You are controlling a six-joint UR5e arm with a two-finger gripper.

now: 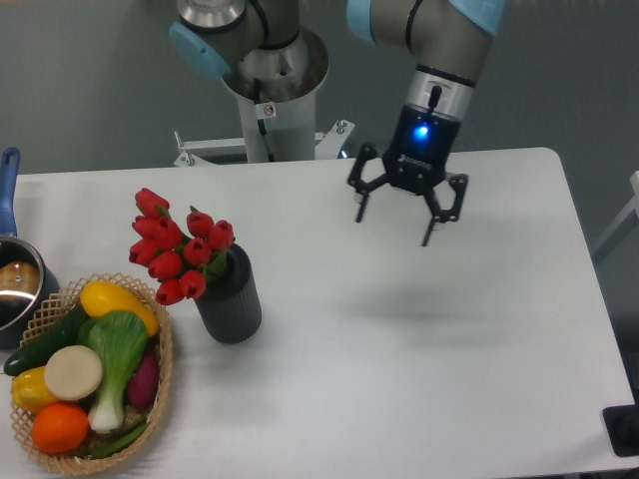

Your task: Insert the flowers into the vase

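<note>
My pincer (396, 228) hangs above the table (419, 379), fingers spread wide, nothing between them. One arm only, so no choice of reach.

The vase (231, 301) stands well off to the picture-left of my pincer and nearer the camera. It is upright, long axis vertical, mouth up. The flowers (176, 247) are already in it: stems down inside the mouth, red heads fanned up and leaning away from me, toward the wicker basket (160, 389) just beyond.

Judgement: insertion looks done. Bunch sits lopsided, so any tidy-up means travelling toward that side and descending from above, along the vase's axis. No grip needed otherwise; I am well clear of it.
</note>
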